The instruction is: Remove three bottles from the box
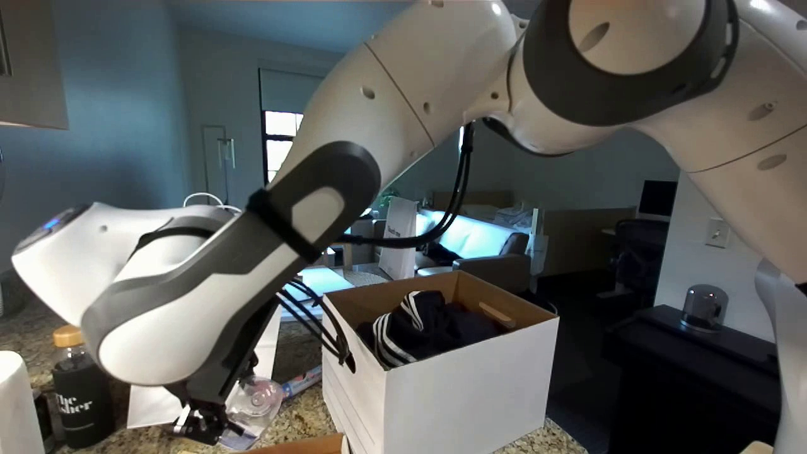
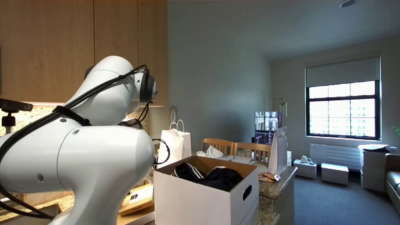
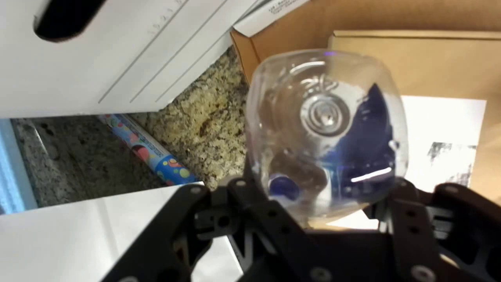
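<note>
The large white box point(image 1: 466, 391) stands on the counter, and bundled dark clothing point(image 1: 435, 328) with white stripes fills its top; anything beneath that is hidden. Its side with the oval hand-hole takes up the upper left of the wrist view, as a white box wall point(image 3: 90, 74). A clear bottle point(image 3: 321, 117) with a dark blue patch shows its base to the wrist camera. My gripper point(image 3: 321, 190) is shut on this bottle, one finger at each side. In an exterior view the gripper point(image 1: 207, 425) hangs low, outside the box, holding the clear bottle point(image 1: 257, 398).
A shallow brown carton point(image 3: 289, 23) with a cardboard package point(image 3: 430, 66) lies below the bottle. A colourful tube point(image 3: 152, 150) rests on the granite counter point(image 3: 207, 121). A white paper bag point(image 2: 175, 143) stands behind the box. A black bottle point(image 1: 82, 394) is near the counter's left.
</note>
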`<state>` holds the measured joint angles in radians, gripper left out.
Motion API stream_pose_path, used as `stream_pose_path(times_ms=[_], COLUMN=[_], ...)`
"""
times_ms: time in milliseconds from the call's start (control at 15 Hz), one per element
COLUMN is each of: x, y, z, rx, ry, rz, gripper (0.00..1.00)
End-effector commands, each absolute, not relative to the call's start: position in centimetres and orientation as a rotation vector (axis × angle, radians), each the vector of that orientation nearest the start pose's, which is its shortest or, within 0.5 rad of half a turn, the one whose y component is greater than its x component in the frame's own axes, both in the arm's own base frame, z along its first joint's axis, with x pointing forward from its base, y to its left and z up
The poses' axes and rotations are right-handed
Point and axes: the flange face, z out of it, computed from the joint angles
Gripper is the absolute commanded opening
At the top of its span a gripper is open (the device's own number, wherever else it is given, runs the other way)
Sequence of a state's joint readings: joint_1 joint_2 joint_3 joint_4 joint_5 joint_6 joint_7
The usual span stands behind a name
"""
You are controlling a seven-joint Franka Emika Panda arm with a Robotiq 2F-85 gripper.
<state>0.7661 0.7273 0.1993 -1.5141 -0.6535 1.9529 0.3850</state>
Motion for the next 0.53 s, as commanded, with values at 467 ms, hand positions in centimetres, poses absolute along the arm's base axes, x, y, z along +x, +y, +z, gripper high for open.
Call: stream_pose_path(times_ms=[467], x=[43.5], y=[54.6], z=[22.1], rx=[-3.328], ry=[-1.536], rz=[-0.329], gripper=[0.31])
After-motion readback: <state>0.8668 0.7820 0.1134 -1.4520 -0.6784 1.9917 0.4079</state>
